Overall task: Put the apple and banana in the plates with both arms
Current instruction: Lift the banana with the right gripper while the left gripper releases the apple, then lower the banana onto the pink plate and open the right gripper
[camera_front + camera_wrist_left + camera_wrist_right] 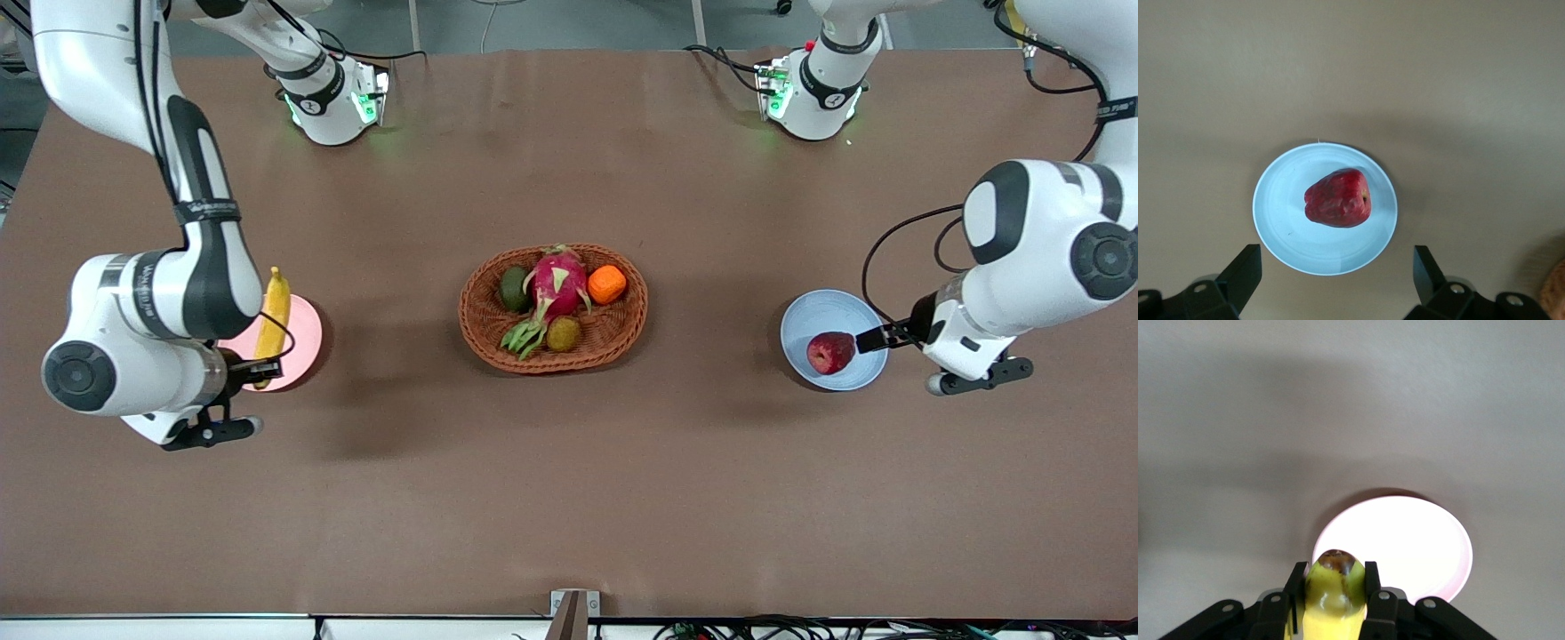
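The dark-red apple (829, 352) lies on the light blue plate (827, 311), toward the left arm's end of the table. It also shows in the left wrist view (1338, 198) on that plate (1281, 227). My left gripper (880, 340) (1336, 280) hangs open and empty well above the plate. My right gripper (247, 367) (1333, 587) is shut on the yellow banana (273, 316) (1333, 590) near one end and holds it over the pale pink plate (300, 347) (1405, 543).
An oval brown wicker basket (480, 338) sits mid-table between the plates, holding a magenta dragon fruit (558, 283), an orange fruit (607, 284), a dark green fruit (514, 289) and a small brown fruit (564, 333). The arm bases stand along the table's edge farthest from the front camera.
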Motion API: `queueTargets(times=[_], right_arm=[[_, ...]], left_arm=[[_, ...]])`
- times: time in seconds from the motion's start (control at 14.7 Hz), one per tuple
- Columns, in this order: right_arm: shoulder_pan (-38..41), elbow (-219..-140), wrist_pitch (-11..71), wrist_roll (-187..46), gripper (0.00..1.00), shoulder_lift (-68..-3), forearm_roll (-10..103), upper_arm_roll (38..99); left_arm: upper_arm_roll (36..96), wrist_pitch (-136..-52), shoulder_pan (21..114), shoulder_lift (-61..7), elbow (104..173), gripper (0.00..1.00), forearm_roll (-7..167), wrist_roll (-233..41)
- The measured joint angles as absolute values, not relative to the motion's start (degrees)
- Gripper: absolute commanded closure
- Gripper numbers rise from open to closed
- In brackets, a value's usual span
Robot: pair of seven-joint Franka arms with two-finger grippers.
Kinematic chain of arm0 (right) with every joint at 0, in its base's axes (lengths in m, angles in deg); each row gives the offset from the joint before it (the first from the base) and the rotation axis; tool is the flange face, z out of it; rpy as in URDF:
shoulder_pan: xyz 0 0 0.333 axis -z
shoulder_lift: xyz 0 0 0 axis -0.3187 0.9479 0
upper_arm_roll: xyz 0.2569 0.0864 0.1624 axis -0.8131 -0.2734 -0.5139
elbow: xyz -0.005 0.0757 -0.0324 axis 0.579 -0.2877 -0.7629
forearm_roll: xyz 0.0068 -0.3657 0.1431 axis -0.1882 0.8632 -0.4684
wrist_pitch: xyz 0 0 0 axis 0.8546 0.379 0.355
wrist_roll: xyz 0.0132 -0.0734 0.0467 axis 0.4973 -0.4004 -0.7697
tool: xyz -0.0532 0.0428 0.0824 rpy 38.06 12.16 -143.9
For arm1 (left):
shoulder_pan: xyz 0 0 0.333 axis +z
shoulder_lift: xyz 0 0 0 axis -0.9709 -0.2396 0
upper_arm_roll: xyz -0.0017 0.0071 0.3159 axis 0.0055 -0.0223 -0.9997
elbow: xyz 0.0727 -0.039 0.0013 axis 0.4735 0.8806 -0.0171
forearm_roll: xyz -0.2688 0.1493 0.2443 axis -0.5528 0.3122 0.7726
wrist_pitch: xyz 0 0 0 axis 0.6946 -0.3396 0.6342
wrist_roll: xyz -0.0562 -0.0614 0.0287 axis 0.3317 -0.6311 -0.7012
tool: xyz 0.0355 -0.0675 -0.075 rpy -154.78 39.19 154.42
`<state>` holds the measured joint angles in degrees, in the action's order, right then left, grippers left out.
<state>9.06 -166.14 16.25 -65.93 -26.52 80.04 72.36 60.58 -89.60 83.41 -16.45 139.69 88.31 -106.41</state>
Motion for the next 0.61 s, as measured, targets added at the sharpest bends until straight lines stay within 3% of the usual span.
queueTargets(times=[0.48,0.54,0.61], right_arm=[[13.2,-176.8,34.9,-57.6,0.90,-23.2,80.1,72.3],[13.2,-176.9,35.2,-57.1,0.81,-22.5,80.1,72.3],[13.2,-176.9,35.1,-57.0,0.52,-22.1,80.1,72.1]], left_arm=[[60.3,-78.8,83.7,-16.2,126.8,0.00,88.4,-105.9],[60.1,-77.2,83.8,-16.0,125.1,0.00,88.4,-104.8],[59.8,-75.7,83.8,-15.6,123.6,0.00,88.4,-103.9]])
